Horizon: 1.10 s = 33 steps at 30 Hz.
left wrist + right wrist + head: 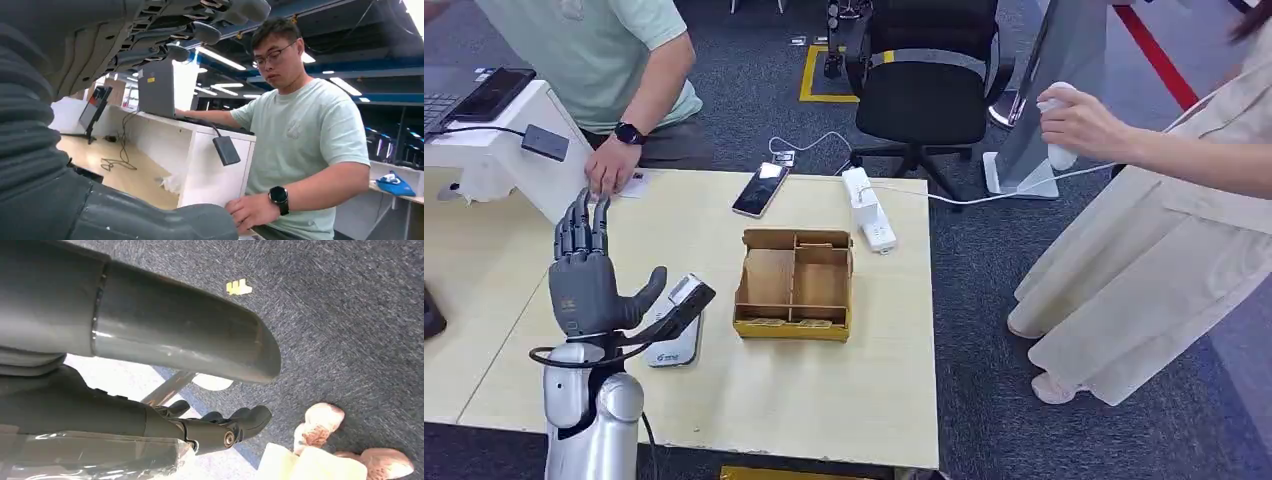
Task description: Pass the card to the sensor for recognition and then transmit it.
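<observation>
We raised our left hand point(584, 285), fingers point(579, 230) apart and empty, left of the brown cardboard divided box point(793, 283); right hand point(220, 427) fingers apart, empty.

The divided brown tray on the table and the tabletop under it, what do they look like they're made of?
The divided brown tray looks like corrugated cardboard: matte brown walls, slotted partitions, a yellow printed strip along its near edge. The pale wooden tabletop looks like laminate or veneered board: faint straight grain, low sheen, a thin flat edge; solid wood cannot be ruled out. The left hand hovers beside the tray, apparently empty.
</observation>
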Each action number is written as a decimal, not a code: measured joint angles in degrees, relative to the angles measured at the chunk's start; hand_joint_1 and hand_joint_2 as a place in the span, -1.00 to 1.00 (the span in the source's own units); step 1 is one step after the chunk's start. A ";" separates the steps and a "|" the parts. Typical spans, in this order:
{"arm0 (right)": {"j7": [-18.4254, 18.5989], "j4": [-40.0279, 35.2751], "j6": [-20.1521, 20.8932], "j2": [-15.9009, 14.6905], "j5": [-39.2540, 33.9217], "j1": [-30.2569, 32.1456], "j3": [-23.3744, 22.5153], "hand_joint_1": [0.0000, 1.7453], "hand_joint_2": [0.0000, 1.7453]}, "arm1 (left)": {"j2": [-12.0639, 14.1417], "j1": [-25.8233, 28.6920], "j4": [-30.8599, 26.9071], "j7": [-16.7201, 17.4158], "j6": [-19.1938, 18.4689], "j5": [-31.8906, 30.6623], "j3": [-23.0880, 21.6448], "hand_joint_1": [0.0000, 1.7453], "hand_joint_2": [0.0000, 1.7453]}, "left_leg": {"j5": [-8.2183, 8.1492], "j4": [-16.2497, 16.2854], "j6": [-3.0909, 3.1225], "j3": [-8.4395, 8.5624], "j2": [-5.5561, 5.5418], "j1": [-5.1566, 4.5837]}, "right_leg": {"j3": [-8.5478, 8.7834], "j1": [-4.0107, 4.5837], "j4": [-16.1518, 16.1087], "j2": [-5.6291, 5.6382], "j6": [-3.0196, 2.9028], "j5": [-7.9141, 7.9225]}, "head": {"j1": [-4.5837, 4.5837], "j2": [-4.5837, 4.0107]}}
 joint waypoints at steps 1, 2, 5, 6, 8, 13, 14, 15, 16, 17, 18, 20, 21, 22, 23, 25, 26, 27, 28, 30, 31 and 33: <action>-0.07 0.00 -0.02 0.00 0.00 0.00 -0.11 -1.00 -1.00 | 0.18 0.39 0.02 -0.02 0.15 -0.11 -0.20 -1.00 1.00 | 0.00 0.00 0.00 0.00 0.00 0.00 | 0.00 0.00 0.00 0.00 0.00 0.00 | -0.02 0.00; -0.09 0.00 -0.02 0.00 0.00 0.00 -0.29 -1.00 -1.00 | 0.46 0.83 0.02 -0.22 0.31 -0.13 -0.35 -1.00 1.00 | 0.00 0.00 0.00 -0.01 0.00 0.00 | -0.01 0.00 0.00 0.00 0.00 0.00 | 0.00 0.00; -0.11 0.00 -0.30 0.00 0.00 0.00 -0.83 -1.00 -1.00 | 0.96 2.10 0.02 -1.26 0.50 -0.31 -1.10 -1.00 1.00 | 0.00 0.00 0.00 -0.01 0.00 0.00 | -0.01 0.00 0.00 0.00 0.00 0.00 | -0.02 0.00; -0.13 0.00 -0.46 0.00 0.00 0.00 -0.96 -1.00 -1.00 | 1.09 2.47 0.02 -1.55 0.50 -0.31 -1.34 -1.00 1.00 | 0.00 0.00 0.00 -0.01 0.00 0.00 | -0.01 0.00 0.00 0.00 0.00 0.00 | -0.02 0.00; -0.13 0.00 -0.72 0.00 0.00 0.00 -1.36 -1.00 -1.00 | 1.47 3.36 0.02 -1.88 0.39 -0.26 -1.90 -1.00 1.00 | -0.01 0.00 0.00 0.00 0.00 0.00 | -0.01 0.00 -0.01 0.00 0.00 0.00 | -0.02 0.00; -0.26 0.00 -1.14 0.00 0.00 0.04 -2.45 -1.00 -1.00 | 1.68 5.85 0.54 -1.68 -2.05 0.98 -3.52 -1.00 1.00 | 0.00 0.00 0.00 0.00 0.00 -0.01 | -0.01 0.00 -0.01 0.00 0.00 0.00 | 0.00 0.00; -0.39 0.00 -1.24 0.00 0.00 0.06 -2.64 -1.00 -1.00 | 1.68 6.39 0.76 -1.62 -2.84 1.14 -3.91 -1.00 1.00 | 0.00 0.00 0.00 0.00 0.00 -0.01 | -0.01 0.00 -0.01 0.00 0.00 0.00 | -0.02 0.00; -0.50 0.00 -1.40 0.00 0.00 0.06 -2.82 -1.00 -1.00 | 1.68 6.86 1.05 -1.62 -3.50 1.29 -4.29 -1.00 1.00 | 0.00 0.00 0.00 0.00 0.00 -0.01 | -0.01 0.00 -0.01 0.00 0.00 0.00 | 0.00 0.00; -0.50 0.00 -1.64 0.00 0.00 0.06 -3.04 -1.00 -1.00 | 1.68 7.39 1.42 -1.36 -4.26 1.53 -4.74 -1.00 1.00 | -0.01 0.00 0.00 0.00 0.01 -0.02 | -0.01 0.00 -0.02 0.00 0.00 0.00 | -0.02 0.00; -0.52 0.00 -1.86 0.00 0.00 0.07 -3.30 -1.00 -1.00 | 1.68 8.01 1.75 -1.09 -4.74 1.73 -5.27 -1.00 1.00 | -0.01 0.00 0.01 0.00 0.01 -0.02 | -0.02 0.00 -0.02 0.01 0.00 0.00 | -0.02 0.00; -0.52 0.00 -1.99 0.00 0.00 0.08 -3.56 -1.00 -1.00 | 1.68 8.51 2.05 -0.87 -4.90 1.92 -5.66 -1.00 1.00 | -0.01 0.00 0.01 -0.01 0.01 -0.02 | -0.03 0.00 -0.02 0.00 0.00 0.00 | 0.00 0.00; -0.52 0.00 -2.03 0.00 0.00 0.07 -3.93 -1.00 -1.00 | 1.66 9.08 2.51 -0.68 -5.07 1.95 -6.19 -1.00 1.00 | -0.01 0.00 0.01 -0.02 0.00 -0.01 | -0.03 0.00 -0.02 0.00 0.00 0.00 | 0.00 0.00; -0.52 0.00 -2.03 0.00 0.00 0.08 -4.00 -1.00 -1.00 | 1.68 9.26 2.60 -0.68 -5.09 1.95 -6.43 -1.00 1.00 | -0.01 0.00 0.01 -0.02 0.01 -0.01 | -0.03 0.00 -0.02 0.00 0.00 0.00 | -0.02 0.00; -0.52 0.00 -2.03 0.00 0.00 0.10 -4.07 -1.00 -1.00 | 1.68 9.36 2.73 -0.68 -5.09 1.95 -6.58 -1.00 1.00 | -0.01 0.00 0.01 -0.02 0.00 -0.02 | -0.03 0.00 -0.02 0.00 0.00 0.00 | -0.02 0.00; -0.52 0.00 -2.03 0.00 0.00 0.10 -4.11 -1.00 -1.00 | 1.68 9.47 2.88 -0.68 -5.09 1.97 -6.71 -1.00 1.00 | -0.01 0.00 0.01 -0.02 0.00 -0.01 | -0.03 0.00 -0.02 0.00 0.00 0.00 | 0.00 0.00; -0.52 0.00 -2.03 0.00 0.00 0.10 -4.18 -1.00 -1.00 | 1.68 9.69 3.08 -0.68 -5.13 1.97 -6.86 -1.00 1.00 | -0.01 0.00 0.01 -0.02 0.01 -0.01 | -0.03 0.00 -0.02 0.00 0.00 0.00 | 0.00 0.02; -0.52 0.00 -2.03 0.00 0.00 0.11 -4.22 -1.00 -1.00 | 1.68 9.78 3.10 -0.68 -5.42 2.06 -6.89 -1.00 1.00 | -0.01 0.00 0.01 -0.01 0.01 -0.01 | -0.03 0.00 -0.02 0.00 0.00 0.00 | -0.02 0.00; -0.55 0.00 -2.03 0.00 0.00 0.11 -4.26 -1.00 -1.00 | 1.71 9.85 3.10 -0.59 -5.95 2.21 -6.91 -1.00 1.00 | -0.01 0.00 0.01 -0.01 0.01 -0.01 | -0.03 0.00 -0.02 0.00 0.00 0.00 | -0.02 0.00; -0.57 0.00 -2.03 0.00 0.00 0.11 -4.28 -1.00 -1.00 | 1.77 9.95 3.17 -0.57 -6.29 2.40 -6.95 -1.00 1.00 | -0.01 0.00 0.01 -0.01 0.01 -0.01 | -0.03 0.00 -0.02 0.00 0.00 0.00 | 0.00 0.00; -0.61 0.00 -2.01 0.00 0.00 0.12 -4.37 -1.00 -1.00 | 1.95 10.24 3.41 -0.57 -7.30 3.04 -7.15 -1.00 1.00 | -0.01 0.00 0.01 -0.01 0.01 -0.01 | -0.03 0.00 -0.02 0.00 0.00 0.00 | -0.02 0.00; -0.63 0.00 -2.01 0.00 0.00 0.14 -4.54 -1.00 -1.00 | 2.10 10.52 3.52 -0.57 -7.78 3.21 -7.32 -1.00 1.00 | -0.01 0.00 0.01 -0.01 0.01 -0.01 | -0.03 0.00 -0.02 0.00 0.00 0.00 | 0.00 0.00; -0.66 0.00 -2.01 0.00 0.00 0.14 -4.72 -1.00 -1.00 | 2.88 10.96 3.97 -0.57 -8.11 3.54 -8.13 -1.00 1.00 | -0.01 0.00 0.01 -0.02 0.01 -0.01 | -0.03 0.00 -0.02 0.00 0.00 0.00 | 0.00 0.00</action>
